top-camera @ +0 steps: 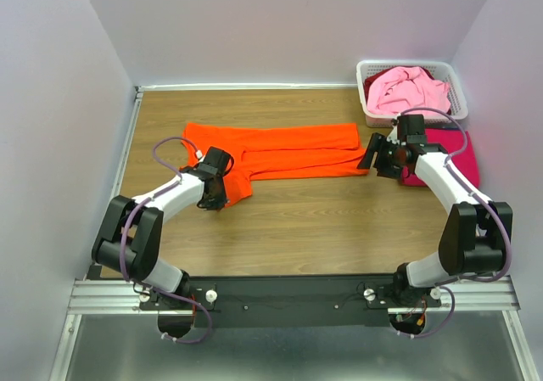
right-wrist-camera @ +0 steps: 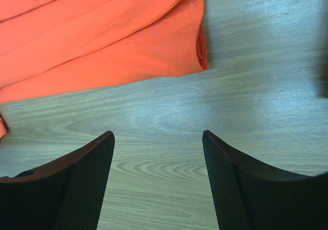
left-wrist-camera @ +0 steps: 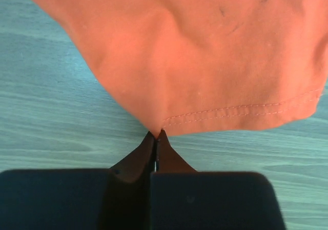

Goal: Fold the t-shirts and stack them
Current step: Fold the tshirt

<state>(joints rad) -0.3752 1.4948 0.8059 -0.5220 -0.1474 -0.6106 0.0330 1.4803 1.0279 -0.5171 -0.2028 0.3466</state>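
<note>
The bright orange soft cloth t-shirt is lying as a long folded band on the wooden table, likely limp and light, the left gripper clenching its stitched hem corner while the right gripper is hovering spread-open beside its other end.

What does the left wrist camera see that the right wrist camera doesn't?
Only the left wrist view: the left tool shut, pinching a corner of the orange t-shirt by its stitched hem. Only the right wrist view: the right tool open over bare table, the shirt's folded end ahead of it, untouched. Both: the same orange t-shirt lying on the wooden table.
</note>
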